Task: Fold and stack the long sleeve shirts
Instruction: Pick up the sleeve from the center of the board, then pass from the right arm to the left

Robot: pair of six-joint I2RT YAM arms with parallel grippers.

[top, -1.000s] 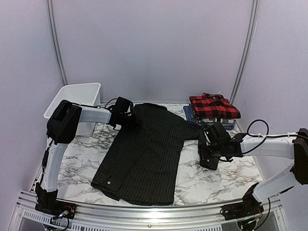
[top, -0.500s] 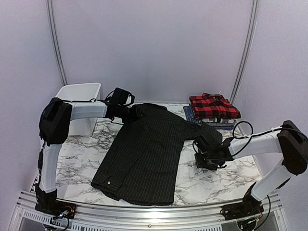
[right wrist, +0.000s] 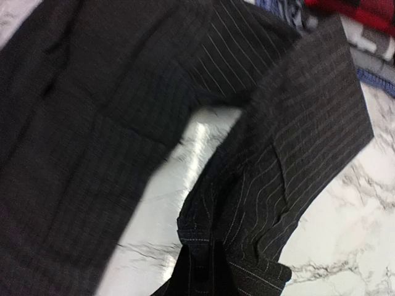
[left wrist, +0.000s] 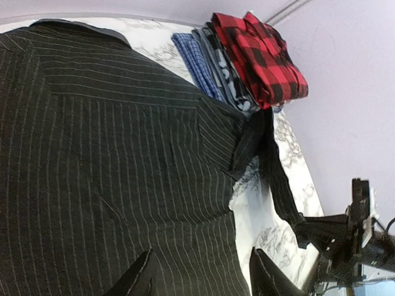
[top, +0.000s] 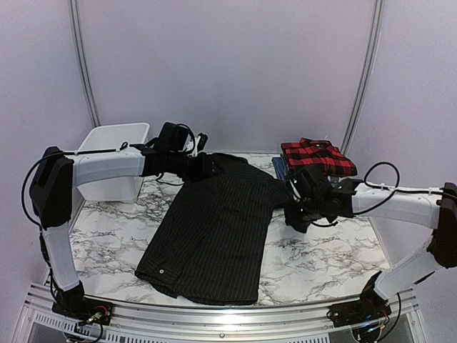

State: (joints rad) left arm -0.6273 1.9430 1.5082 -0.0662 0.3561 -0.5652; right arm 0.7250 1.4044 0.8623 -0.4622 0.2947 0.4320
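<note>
A large black pinstriped long sleeve shirt (top: 214,229) lies spread flat on the marble table. Its right sleeve (right wrist: 290,160) runs out toward the folded pile. My right gripper (top: 294,211) is shut on that sleeve's cuff end, and the cloth bunches between the jaws (right wrist: 207,277). My left gripper (top: 207,166) hovers open over the shirt's far shoulder by the collar, its dark fingertips (left wrist: 139,277) apart with nothing between them. A pile of folded shirts stands at the back right, red-and-black plaid (top: 316,157) on top, with greyish and blue checked ones (left wrist: 191,52) under it.
A white plastic bin (top: 118,153) stands at the back left, behind my left arm. The folded pile sits close behind my right wrist. Bare marble (top: 325,261) shows to the right of the shirt, and a metal rail (top: 214,314) edges the near side.
My right gripper has closed on the sleeve end and moved up and back toward the pile. The left arm has stretched further right over the collar.
</note>
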